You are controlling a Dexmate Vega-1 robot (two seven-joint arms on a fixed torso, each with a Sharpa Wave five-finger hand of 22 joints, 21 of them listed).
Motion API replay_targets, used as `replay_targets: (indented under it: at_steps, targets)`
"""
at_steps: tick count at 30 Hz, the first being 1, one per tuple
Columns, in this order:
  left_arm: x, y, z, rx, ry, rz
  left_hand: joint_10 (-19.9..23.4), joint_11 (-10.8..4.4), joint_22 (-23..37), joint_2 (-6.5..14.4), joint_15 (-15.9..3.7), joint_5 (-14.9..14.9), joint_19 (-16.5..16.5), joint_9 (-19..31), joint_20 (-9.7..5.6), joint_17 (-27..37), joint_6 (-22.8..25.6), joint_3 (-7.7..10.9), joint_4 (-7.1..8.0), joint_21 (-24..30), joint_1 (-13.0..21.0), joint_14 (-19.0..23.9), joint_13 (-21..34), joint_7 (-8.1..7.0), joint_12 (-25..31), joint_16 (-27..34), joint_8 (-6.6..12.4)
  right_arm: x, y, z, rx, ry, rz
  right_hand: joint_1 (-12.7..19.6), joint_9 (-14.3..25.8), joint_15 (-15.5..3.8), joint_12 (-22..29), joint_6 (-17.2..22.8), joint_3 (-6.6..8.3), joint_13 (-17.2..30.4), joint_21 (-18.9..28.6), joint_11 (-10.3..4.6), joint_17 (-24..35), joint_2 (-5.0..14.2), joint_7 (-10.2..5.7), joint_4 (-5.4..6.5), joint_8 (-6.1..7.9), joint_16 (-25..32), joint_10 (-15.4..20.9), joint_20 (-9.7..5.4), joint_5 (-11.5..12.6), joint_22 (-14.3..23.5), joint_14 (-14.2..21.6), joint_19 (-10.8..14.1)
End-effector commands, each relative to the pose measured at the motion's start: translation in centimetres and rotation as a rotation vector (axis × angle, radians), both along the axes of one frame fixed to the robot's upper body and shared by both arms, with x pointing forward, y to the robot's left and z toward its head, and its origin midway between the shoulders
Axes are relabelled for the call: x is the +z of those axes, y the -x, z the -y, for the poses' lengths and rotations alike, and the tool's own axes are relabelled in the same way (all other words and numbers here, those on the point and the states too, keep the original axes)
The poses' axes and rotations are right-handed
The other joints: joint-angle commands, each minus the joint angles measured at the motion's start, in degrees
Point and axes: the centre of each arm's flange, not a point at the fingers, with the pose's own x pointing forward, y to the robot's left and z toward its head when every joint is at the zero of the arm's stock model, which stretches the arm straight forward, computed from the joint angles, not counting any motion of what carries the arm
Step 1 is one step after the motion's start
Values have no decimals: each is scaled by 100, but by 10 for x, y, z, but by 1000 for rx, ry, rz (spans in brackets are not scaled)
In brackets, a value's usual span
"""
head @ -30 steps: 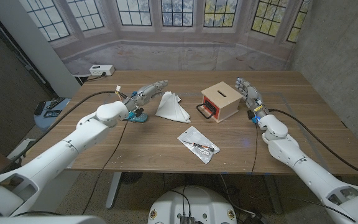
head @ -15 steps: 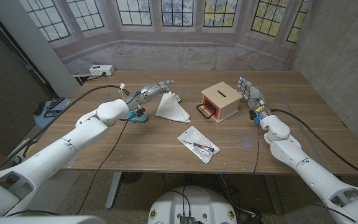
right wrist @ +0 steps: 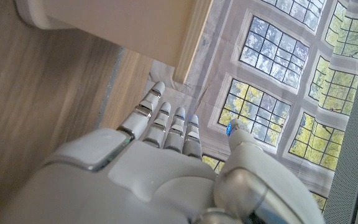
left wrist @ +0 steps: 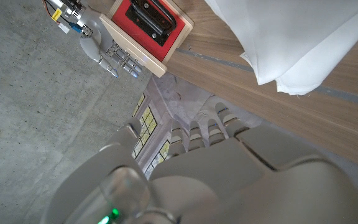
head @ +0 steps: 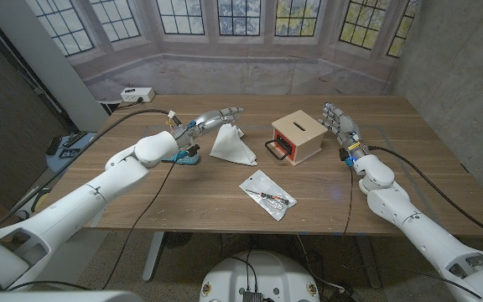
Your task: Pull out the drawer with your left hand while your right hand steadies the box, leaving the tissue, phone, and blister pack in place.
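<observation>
A small light-wood box [head: 298,137] with a slot in its top and a red drawer front [head: 282,148] bearing a black handle [head: 273,149] stands on the wooden table [head: 409,159], right of centre and toward the far side. The drawer front sits flush with the box, facing the near left. In the left wrist view the same red front [left wrist: 146,20] and black handle [left wrist: 156,12] are seen, closed.

The right hand [head: 337,126] stands just beside the box's right side, fingers extended level toward the far side and close together, holding nothing; whether it touches the wood cannot be told. In the right wrist view its fingers [right wrist: 166,124] reach alongside the box's pale wall [right wrist: 123,25].

The left hand [head: 212,120] hovers well left of the box, above the far corner of a white folded tissue [head: 231,144], fingers stretched out toward the box and gripping nothing.

Under the left forearm lies a blue phone [head: 184,154], touching the table beside the tissue. A clear blister pack holding a small tool [head: 267,195] lies nearer the table's front edge, apart from the box and the tissue.

A white power strip [head: 137,95] rests at the far left corner.
</observation>
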Motion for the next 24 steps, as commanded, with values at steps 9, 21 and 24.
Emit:
replay_targets:
  at_steps: [9,21,24]
  targets:
    - [25,8,24,14,-199,79,648,-175,32,-107,74,-8,120,31,38,46,659,-207,115,43,-208,379,26,-36,190,77,127,-1,-7,9,-5,-26,1,73,14,-69,42,80,-11,6,28,124,0,28,63,-28,45,55,47,0,1,13,-17,-21]
    - [50,10,43,34,-357,104,1036,-287,33,-94,-81,4,134,28,53,59,836,-248,207,30,-348,624,36,-126,274,110,100,3,-14,14,-6,-35,6,83,14,-59,42,103,-15,6,30,144,-1,36,86,-39,48,61,52,-3,0,13,-16,-20]
    - [53,13,46,39,-382,121,1148,-319,33,-84,-123,8,63,27,16,60,902,-253,242,-2,-394,661,39,-159,292,102,93,3,-15,15,-6,-37,6,84,14,-66,42,105,-16,5,29,142,-1,38,86,-40,48,61,52,-8,0,13,-19,-21]
